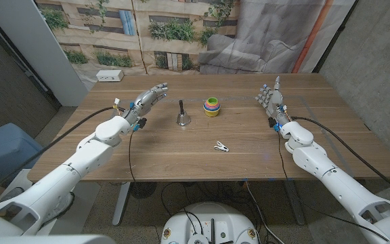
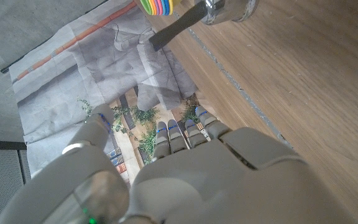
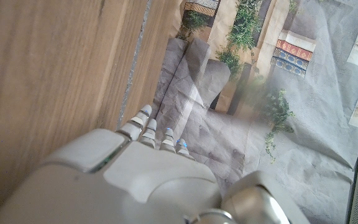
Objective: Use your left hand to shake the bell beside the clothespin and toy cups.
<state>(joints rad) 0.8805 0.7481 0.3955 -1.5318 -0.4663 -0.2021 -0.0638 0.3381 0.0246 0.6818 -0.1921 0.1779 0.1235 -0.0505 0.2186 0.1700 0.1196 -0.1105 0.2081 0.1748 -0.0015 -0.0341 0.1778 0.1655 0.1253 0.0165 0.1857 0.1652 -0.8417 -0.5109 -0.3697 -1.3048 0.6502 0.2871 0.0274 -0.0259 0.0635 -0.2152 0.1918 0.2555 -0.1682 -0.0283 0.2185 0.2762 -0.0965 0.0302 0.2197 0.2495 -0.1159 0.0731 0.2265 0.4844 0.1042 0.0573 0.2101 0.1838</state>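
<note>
- Two hands are hovering over the wooden surface, and the left hand is plainly the nearer one to the bell.
- The bell is standing upright near the middle of the surface, its dark handle pointing straight up from the metal skirt, so its long axis is running vertical.
- From the left hand's fingers, the bell is lying off toward the robot's right and a little closer to the robot, with a clear strip of bare wood between them; nothing is touching.
- Those fingers are reaching out long and loosely together, holding nothing; in the left wrist view the left hand's fingers are pointing past the far edge, while the bell is sitting off to one side of them.
- The stack of toy cups is sitting just beside the bell on its far right, and the clothespin is lying nearer the robot, apart from both.
- The right hand is standing well apart on the other side, fingers pointing forward and slightly spread, gripping nothing.
- My reading: the left hand is needing to swing sideways toward the handle and close around it from the side, since the upright handle is offering the only slim grip and the cups are crowding the far side.
</note>
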